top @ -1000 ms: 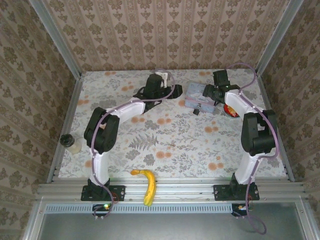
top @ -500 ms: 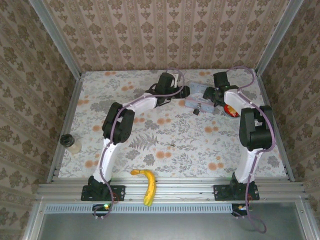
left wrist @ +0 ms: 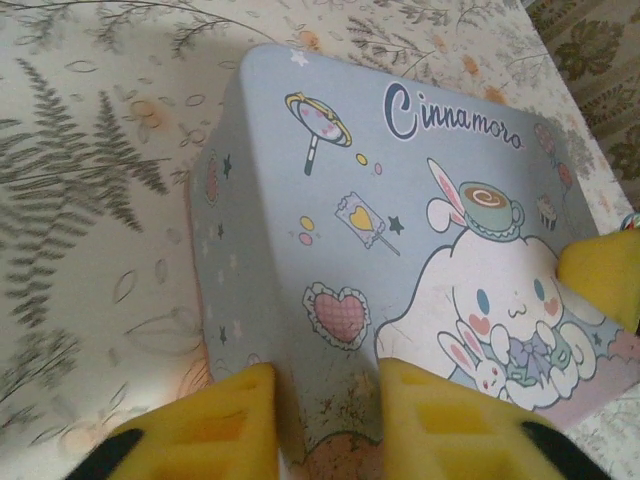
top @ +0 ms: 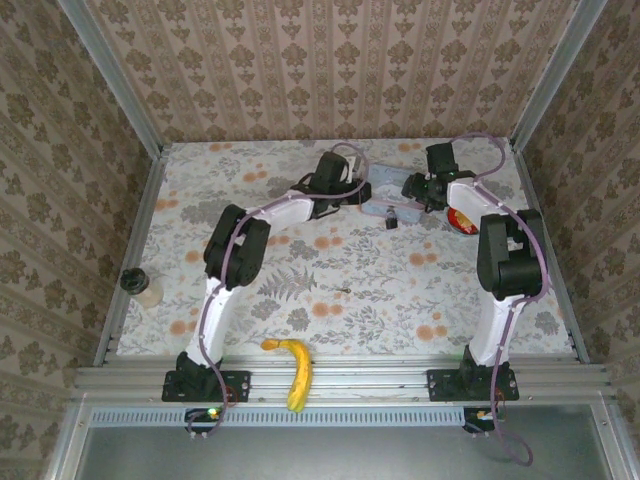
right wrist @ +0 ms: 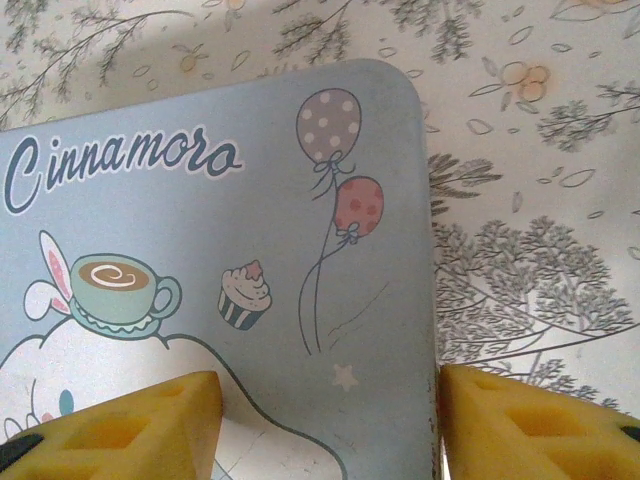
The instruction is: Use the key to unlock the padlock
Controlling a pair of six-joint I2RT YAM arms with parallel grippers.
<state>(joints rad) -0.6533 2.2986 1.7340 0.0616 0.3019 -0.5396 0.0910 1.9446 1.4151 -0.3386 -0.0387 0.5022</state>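
A: Largest entry?
B: Table (top: 330, 270), floral print, bearing the tin.

A: Landmark?
B: Tin (top: 385, 190), pale blue, cartoon rabbit and "Cinnamoro" lettering on the lid, lying flat toward the far side of the table.

A: Next down?
B: Banana (top: 293, 370), yellow, well apart from the tin, on the metal rail between the arm bases.

A: Left gripper (left wrist: 325, 425)?
B: At the tin's left end. Clamped over a corner edge of the tin, one yellow pad (left wrist: 215, 425) against the side wall, the other on the lid, tin metal filling the narrow gap.

A: Right gripper (right wrist: 330, 420)?
B: At the tin's right end. Jaws apart, straddling the edge: one yellow pad (right wrist: 150, 415) above the lid, the other just beside the outer wall. Holding nothing.

A: Smaller lots?
B: Bottle (top: 141, 287), pale with a dark cap, far to the left of the tin, just inside the table's edge.

A: Smallest?
B: Padlock (top: 390, 222), tiny black block, at the tin's near wall, about mid-length. Too small to tell whether hanging from the tin or resting against it.
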